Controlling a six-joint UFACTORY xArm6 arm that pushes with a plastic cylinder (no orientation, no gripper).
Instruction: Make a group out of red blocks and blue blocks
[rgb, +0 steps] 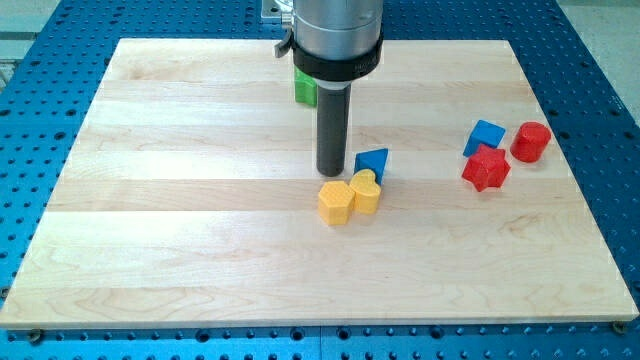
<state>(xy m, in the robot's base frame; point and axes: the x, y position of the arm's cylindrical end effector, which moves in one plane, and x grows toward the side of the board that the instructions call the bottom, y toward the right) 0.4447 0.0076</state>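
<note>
My tip (331, 174) stands near the board's middle, just left of a blue block (373, 162) of roughly triangular shape and just above two yellow blocks. At the view's right, a blue cube (485, 136), a red star-shaped block (486, 168) and a red cylinder (531, 142) sit close together; the star touches the blue cube. The blue block by my tip lies far to the left of that cluster.
A yellow hexagonal block (335, 203) and a yellow heart-shaped block (365, 191) touch each other right below my tip. A green block (304, 87) is half hidden behind the arm near the view's top. The wooden board (150, 250) lies on a blue perforated table.
</note>
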